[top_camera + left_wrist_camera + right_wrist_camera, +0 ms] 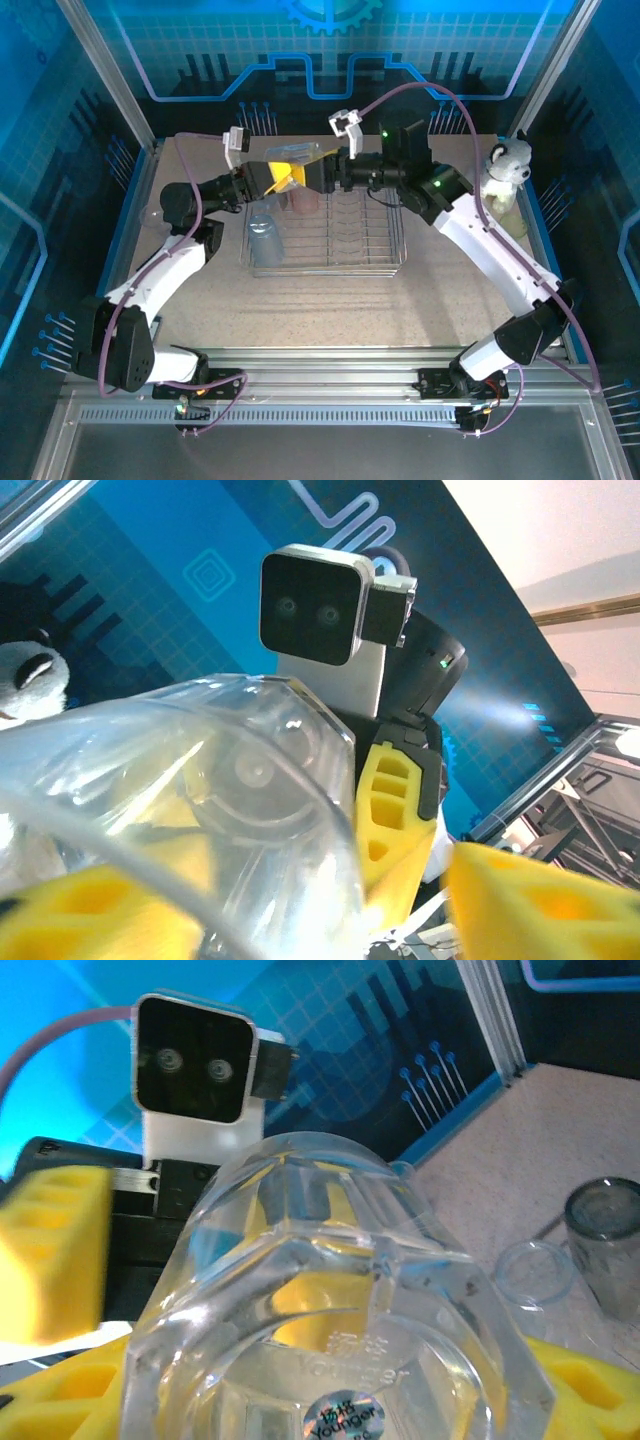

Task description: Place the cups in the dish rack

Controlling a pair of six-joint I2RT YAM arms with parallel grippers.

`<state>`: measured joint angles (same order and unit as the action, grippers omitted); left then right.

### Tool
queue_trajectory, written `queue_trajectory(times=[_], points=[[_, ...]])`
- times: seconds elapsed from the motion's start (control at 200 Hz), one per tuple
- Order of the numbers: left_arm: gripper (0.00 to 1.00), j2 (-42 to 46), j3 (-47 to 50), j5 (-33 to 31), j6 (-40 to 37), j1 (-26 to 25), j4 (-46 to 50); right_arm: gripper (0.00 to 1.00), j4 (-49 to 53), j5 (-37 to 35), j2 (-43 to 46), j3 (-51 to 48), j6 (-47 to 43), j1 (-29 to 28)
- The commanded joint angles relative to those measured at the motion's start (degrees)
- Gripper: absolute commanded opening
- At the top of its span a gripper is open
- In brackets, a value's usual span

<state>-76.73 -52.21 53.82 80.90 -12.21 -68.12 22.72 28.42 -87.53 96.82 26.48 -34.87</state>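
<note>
A clear cup [296, 160] hangs in the air over the far end of the dish rack [325, 266], lying on its side between the two arms. My right gripper [312, 170] is shut on its base end; in the right wrist view the cup [330, 1280] sits between my yellow fingers [590, 1390], sticker toward the camera. My left gripper [282, 176] is open around the mouth end, and its right finger [540, 900] stands off the cup [230, 780]. A pale blue cup [265, 238] and a pink-red cup [300, 200] stand in the rack.
A grey-white plush animal [510, 160] sits at the far right with a yellow-green cup [508, 215] in front of it. A smoky grey cup [605, 1230] and a clear cup [535, 1275] stand on the table. Blue walls close off the back and sides.
</note>
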Motion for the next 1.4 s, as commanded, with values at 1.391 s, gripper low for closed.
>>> queue_trajectory(times=[1.391], points=[[0.99, 35.38, 9.06, -57.09, -68.04, 4.03, 106.1, 0.0, 43.84, -43.02, -39.16, 33.61, -8.31, -9.64]])
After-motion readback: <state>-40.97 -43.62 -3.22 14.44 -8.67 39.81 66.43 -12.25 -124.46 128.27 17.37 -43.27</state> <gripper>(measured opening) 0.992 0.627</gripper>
